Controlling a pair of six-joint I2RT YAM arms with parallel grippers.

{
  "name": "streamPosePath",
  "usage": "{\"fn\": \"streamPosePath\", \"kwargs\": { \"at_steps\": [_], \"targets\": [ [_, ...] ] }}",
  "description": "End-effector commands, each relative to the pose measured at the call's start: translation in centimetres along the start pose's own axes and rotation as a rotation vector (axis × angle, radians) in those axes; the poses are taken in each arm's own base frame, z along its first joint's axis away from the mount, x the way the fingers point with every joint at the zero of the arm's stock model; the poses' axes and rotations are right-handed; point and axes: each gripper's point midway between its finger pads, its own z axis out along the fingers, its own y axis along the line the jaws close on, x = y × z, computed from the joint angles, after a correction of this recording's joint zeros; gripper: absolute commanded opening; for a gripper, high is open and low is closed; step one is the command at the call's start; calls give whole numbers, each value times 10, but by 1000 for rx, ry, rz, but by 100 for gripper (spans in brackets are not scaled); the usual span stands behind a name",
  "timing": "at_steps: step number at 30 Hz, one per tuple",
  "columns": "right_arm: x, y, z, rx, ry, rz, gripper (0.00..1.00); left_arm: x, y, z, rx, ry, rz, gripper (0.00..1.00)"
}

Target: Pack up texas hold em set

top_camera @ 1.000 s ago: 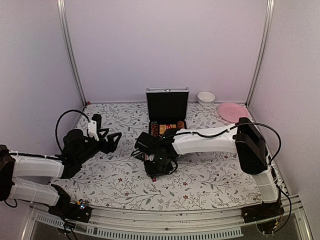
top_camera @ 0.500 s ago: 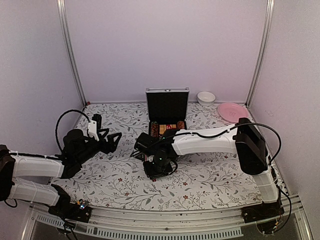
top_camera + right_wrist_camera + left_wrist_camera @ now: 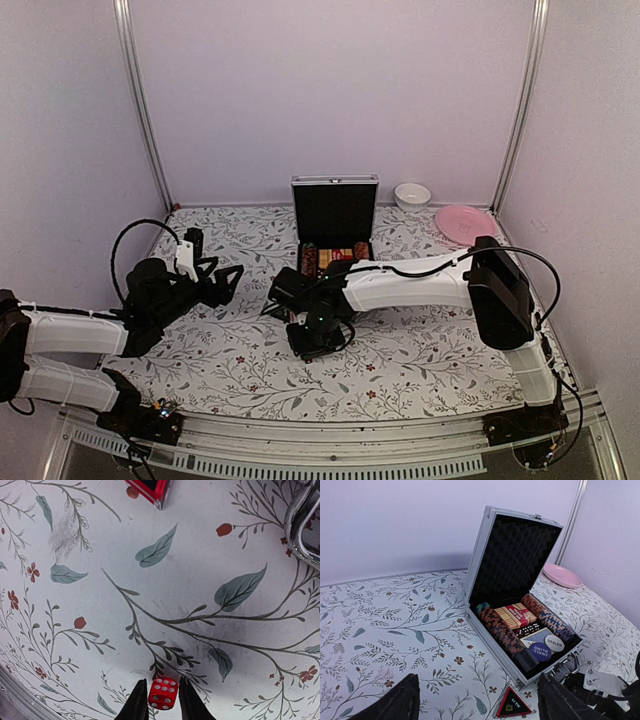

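Note:
The silver case [image 3: 490,630] stands open at the table's middle back, its black-lined lid [image 3: 335,210] upright. Inside lie rows of poker chips [image 3: 502,630], a tan-red card pack [image 3: 515,616] and dark dice [image 3: 527,629]. A black triangular piece [image 3: 514,704] with a red rim lies on the cloth just in front of the case. My right gripper [image 3: 161,681] points down in front of the case with its fingers against both sides of a small red die [image 3: 163,692] on the cloth. My left gripper [image 3: 477,690] hovers open to the left of the case, holding nothing.
A pink plate [image 3: 464,222] and a white bowl [image 3: 412,195] sit at the back right. The case's metal handle [image 3: 300,520] juts out close to my right gripper. White walls and metal posts enclose the flowered cloth.
My right gripper's fingers have drawn in around the red die, and the wrist has shifted slightly. The left arm has not moved.

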Motion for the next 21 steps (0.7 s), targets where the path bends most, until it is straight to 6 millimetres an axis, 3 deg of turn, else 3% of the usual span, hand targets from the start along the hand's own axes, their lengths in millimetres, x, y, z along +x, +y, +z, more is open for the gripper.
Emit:
{"fn": "streamPosePath", "kwargs": {
  "at_steps": [1, 9, 14, 18, 21],
  "targets": [
    [4, 3, 8, 5, 19, 1, 22, -1, 3, -1, -3, -8, -10, 81],
    [3, 2, 6, 8, 14, 3, 20, 0, 3, -1, -2, -7, -9, 81],
    [-2, 0, -5, 23, -16, 6, 13, 0, 3, -1, -3, -7, -9, 81],
    [-23, -11, -35, 26, -84, 31, 13, -1, 3, -1, -3, -8, -10, 81],
    [-48, -35, -63, 64, -164, 54, 13, -1, 3, -1, -4, -8, -8, 81]
  ]
}}
